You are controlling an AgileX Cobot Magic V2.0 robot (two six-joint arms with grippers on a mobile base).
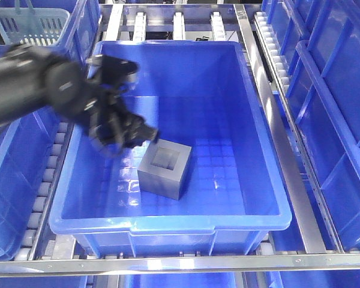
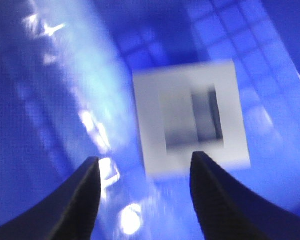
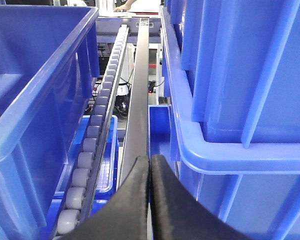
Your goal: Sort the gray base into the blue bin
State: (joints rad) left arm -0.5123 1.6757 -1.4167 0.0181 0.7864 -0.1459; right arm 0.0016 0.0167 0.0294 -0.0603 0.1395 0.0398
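Note:
The gray base (image 1: 164, 171) rests on the grid floor of the blue bin (image 1: 168, 223), recess facing up, a little left of the bin's middle. My left gripper (image 1: 139, 135) hangs inside the bin just above and left of the block, apart from it. In the left wrist view the gray base (image 2: 235, 120) lies blurred ahead of the left gripper (image 2: 144, 159), whose jaws stand wide apart with nothing between them. The right gripper (image 3: 150, 158) is shut on nothing, above a metal rail (image 3: 139, 105) outside the bin.
A pale lattice basket (image 1: 30, 24) sits at the back left. Other blue crates stand at the left (image 1: 12, 180) and right (image 1: 336, 120). Roller tracks (image 1: 270, 48) and metal rails (image 1: 288, 180) run beside the bin. Stacked crates (image 3: 230, 75) crowd the right gripper.

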